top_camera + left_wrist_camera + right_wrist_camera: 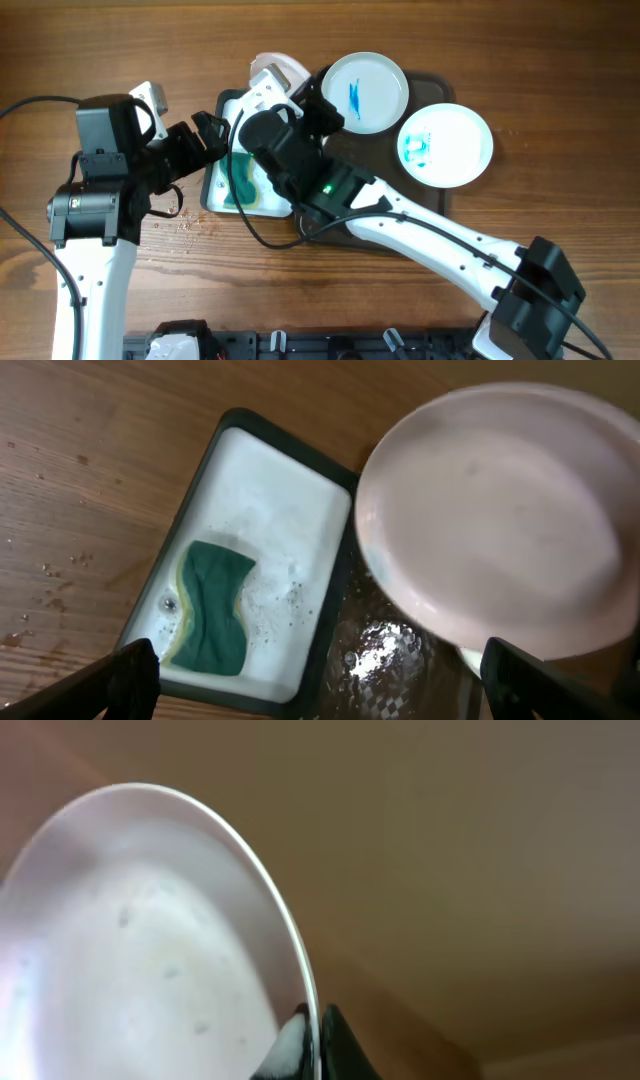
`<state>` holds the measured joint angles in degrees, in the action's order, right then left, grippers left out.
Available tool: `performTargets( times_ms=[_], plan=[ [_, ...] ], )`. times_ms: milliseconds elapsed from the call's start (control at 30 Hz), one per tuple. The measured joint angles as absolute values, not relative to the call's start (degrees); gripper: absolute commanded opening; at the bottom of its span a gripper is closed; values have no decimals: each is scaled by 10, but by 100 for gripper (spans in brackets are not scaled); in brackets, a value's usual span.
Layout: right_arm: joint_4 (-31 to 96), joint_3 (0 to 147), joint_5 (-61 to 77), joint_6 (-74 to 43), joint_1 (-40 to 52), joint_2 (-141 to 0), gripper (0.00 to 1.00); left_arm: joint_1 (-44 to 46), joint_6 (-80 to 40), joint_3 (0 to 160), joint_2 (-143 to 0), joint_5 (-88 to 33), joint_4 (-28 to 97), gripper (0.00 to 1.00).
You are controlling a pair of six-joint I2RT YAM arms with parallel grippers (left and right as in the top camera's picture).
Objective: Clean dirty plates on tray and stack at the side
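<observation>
Held plate: tilted in the air above the tub, off the tray. The face shown has faint specks and no blue.
Right fingers: pinched shut on that plate's rim.
Rear plate: flat on the tray, blue streak unwashed.
Front plate: flat on the tray just beside it, teal smear unwashed.
Tray: carries those two only.
Tub: wet, with the sponge lying inside, untouched.
Left fingers: spread wide, holding nothing, over the tub.
Tabletop: no stack begun.
Progress: likely early, with one plate in hand and two left.
</observation>
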<state>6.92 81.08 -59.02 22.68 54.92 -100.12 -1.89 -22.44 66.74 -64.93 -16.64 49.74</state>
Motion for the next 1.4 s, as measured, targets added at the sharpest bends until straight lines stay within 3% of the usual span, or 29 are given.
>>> performTargets(
  times_ms=[267,400,567,733,867,1000,1033,1067,1100,1400],
  plan=[
    [102,815,-581,249,546,-995,4,-19,-224,667,-649,-166,497,100],
    [236,817,-550,138,521,-995,4,-19,-224,667,-649,-167,498,100],
    [349,817,-269,-57,385,-995,4,-19,-224,667,-649,-167,498,100],
    [505,818,4,-138,248,-994,4,-19,-224,667,-649,-168,497,100],
    [595,794,80,-143,195,-993,4,-19,-224,667,-649,-169,498,100],
    [553,716,96,-157,197,-988,4,-19,-224,667,-649,-169,497,100],
    [517,684,97,-164,199,-988,15,-19,-224,667,-649,-169,497,100],
    [487,657,97,-170,199,-988,35,-19,-224,667,-649,-169,498,100],
    [458,632,98,-176,199,-988,39,-19,-224,667,-649,-169,498,100],
    [435,626,93,-185,192,-949,39,-19,-224,667,-649,-169,497,100]
  ],
)
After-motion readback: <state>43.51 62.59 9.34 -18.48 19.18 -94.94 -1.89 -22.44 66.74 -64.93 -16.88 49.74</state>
